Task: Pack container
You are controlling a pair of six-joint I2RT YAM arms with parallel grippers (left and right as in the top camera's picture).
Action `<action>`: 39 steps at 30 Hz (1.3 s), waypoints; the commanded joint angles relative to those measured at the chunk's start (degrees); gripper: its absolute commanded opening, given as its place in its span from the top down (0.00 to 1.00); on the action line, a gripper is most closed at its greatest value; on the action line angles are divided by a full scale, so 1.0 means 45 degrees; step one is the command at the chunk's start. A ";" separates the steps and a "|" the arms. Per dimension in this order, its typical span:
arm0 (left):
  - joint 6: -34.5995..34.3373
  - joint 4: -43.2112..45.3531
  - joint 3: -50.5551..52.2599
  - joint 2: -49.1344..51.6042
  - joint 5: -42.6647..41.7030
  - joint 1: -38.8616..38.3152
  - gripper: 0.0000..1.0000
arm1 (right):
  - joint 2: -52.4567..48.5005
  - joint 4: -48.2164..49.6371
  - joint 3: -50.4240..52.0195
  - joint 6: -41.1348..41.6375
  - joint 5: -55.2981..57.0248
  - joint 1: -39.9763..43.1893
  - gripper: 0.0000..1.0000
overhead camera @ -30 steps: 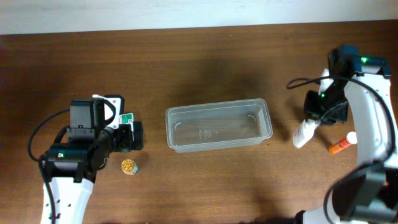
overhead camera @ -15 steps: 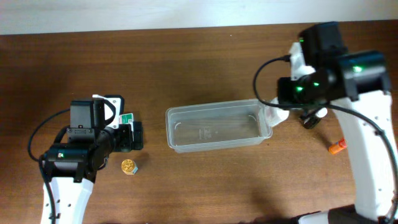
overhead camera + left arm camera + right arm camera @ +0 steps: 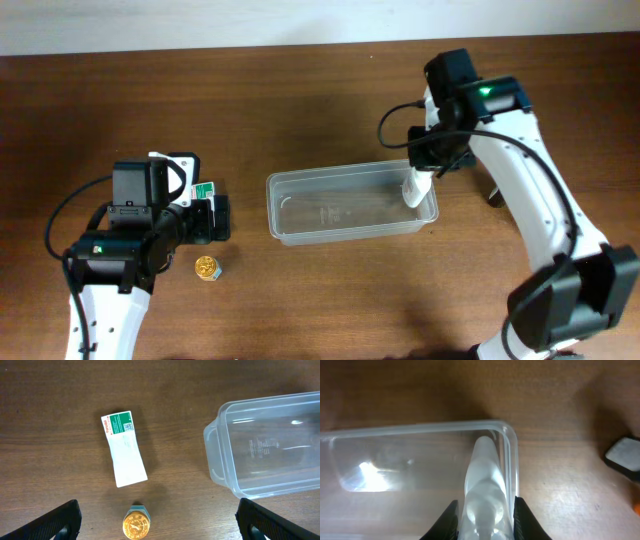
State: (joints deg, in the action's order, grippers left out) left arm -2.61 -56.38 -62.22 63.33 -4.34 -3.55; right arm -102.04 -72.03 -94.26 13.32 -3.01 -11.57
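The clear plastic container (image 3: 300, 215) lies in the middle of the table; it also shows in the left wrist view (image 3: 220, 467) and the right wrist view (image 3: 420, 430). My right gripper (image 3: 425, 172) is shut on a white squeeze tube (image 3: 414, 190) and holds it over the container's right end, tip down inside the rim; the tube fills the right wrist view (image 3: 484, 480) between the fingers (image 3: 484, 520). My left gripper (image 3: 157, 522) is open, over a gold-capped small bottle (image 3: 136, 523) and near a white and green sachet (image 3: 123, 447).
The gold-capped bottle (image 3: 207, 268) and the sachet (image 3: 204, 191) lie left of the container by the left arm. A dark object (image 3: 494, 193) lies right of the container, partly behind the right arm; it shows at the right wrist view's edge (image 3: 625, 455).
My right arm has carried the white tube from the table at the right leftward to the container's right end. The left arm has not moved.
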 commanded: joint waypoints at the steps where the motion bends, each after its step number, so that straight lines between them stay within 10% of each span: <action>1: 0.0117 -0.0024 -0.0243 0.0019 -0.0141 0.0078 0.01 | 0.0005 0.0709 0.0578 0.0112 0.0024 -0.0083 0.78; 20: 0.0117 -0.0024 -0.0243 0.0019 -0.0141 0.0078 0.01 | 0.0996 0.0185 -0.0306 0.0185 0.1685 0.0083 0.37; 28: 0.0117 -0.0019 -0.0243 0.0019 -0.0141 0.0078 0.01 | 0.1477 -0.1180 -0.2424 0.1302 0.2239 0.2788 0.11; 39: 0.0112 -0.0019 -0.0243 0.0019 -0.0146 0.0078 0.00 | -0.0437 -0.1069 -0.0457 0.1248 0.1049 0.5838 0.10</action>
State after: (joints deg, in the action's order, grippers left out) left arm -2.61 -56.40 -62.22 63.33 -4.36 -3.55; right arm -100.88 -77.30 -99.37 18.24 2.92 13.10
